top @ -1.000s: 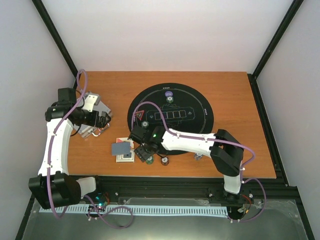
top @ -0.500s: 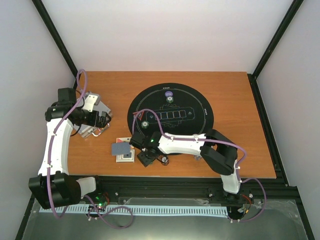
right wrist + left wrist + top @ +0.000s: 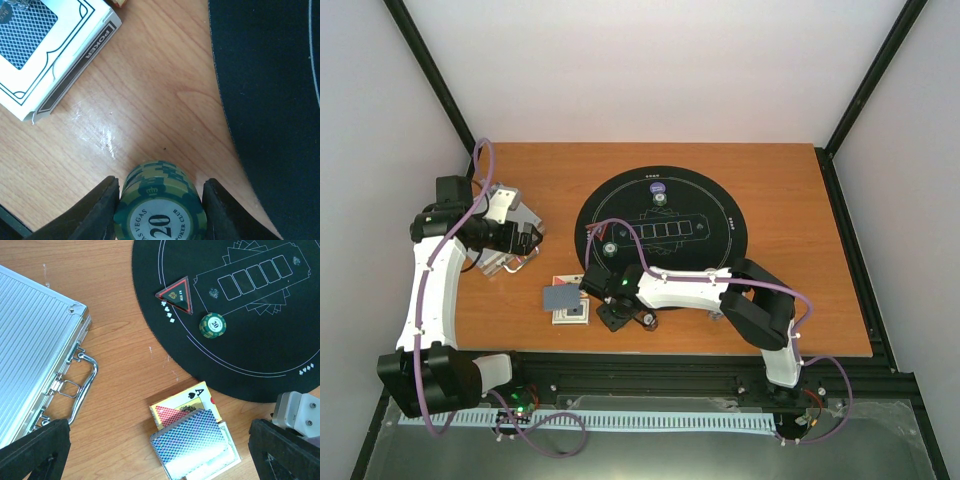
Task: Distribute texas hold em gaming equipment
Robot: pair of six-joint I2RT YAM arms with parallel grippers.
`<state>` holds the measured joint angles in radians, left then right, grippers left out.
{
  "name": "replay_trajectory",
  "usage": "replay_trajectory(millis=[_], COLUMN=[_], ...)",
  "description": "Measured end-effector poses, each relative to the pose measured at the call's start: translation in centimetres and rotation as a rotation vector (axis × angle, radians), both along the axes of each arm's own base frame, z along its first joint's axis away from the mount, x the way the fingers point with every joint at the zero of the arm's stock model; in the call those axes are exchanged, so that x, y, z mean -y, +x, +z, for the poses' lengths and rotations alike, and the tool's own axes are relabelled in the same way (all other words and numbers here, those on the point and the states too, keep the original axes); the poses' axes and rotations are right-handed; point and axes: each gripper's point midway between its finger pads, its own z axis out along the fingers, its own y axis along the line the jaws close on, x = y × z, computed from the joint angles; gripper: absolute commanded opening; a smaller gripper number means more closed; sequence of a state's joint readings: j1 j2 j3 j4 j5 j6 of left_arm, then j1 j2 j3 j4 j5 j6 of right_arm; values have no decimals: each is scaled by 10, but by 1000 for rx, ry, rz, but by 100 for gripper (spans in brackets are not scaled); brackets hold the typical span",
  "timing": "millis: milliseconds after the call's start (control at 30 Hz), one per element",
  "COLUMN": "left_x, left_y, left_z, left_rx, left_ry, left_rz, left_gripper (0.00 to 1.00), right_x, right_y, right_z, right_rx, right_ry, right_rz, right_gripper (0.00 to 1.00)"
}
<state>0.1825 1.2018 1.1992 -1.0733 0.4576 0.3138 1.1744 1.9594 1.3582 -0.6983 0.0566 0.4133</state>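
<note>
Right hand (image 3: 613, 318) straddles a green chip stack (image 3: 159, 200) on the bench (image 3: 800, 200), just off the mat (image 3: 265, 100) rim at its 7 o'clock. Both fingers touch, and it grips. The card box (image 3: 55, 55) lies near at 9 o'clock, the bench edge close at 6. Left hand (image 3: 527, 240), spread wide, hangs by the case (image 3: 30, 355). A second ago the right fingers stood wider, nearer 12.
</note>
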Motion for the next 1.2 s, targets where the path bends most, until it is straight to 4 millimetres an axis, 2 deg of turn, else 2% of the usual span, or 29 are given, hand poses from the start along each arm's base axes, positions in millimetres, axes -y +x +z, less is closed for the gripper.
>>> replay_trajectory(millis=[100,467,533,700,833,900,1000,1100,1200], left_x=[0,0,0,0,0,0,1,1,1], left_y=[0,0,0,0,0,0,0,0,0], left_z=[0,0,0,0,0,0,0,1,1], left_rx=[0,1,0,1,1,1,1,1,1], left_ry=[0,0,0,-2,-2,-3,-4,-6,-7], left_rz=[0,0,1,0,-1,-1,-2,-3,-3], left_gripper=[100,100,100,100,100,100,100,100,100], right_x=[0,7,9,13,24,34,64,109,145], right_y=[0,4,6,15,29,38,54,68,74], right_z=[0,5,13,50,77,83,76,55,35], right_rx=[3,29,43,86,126,138,137,115,87], right_ry=[0,-30,-28,29,68,74,50,-18,-80], right_rz=[0,-6,-9,-31,-71,-99,-162,-245,-310], right_gripper=[27,15,14,14,14,14,14,14,14])
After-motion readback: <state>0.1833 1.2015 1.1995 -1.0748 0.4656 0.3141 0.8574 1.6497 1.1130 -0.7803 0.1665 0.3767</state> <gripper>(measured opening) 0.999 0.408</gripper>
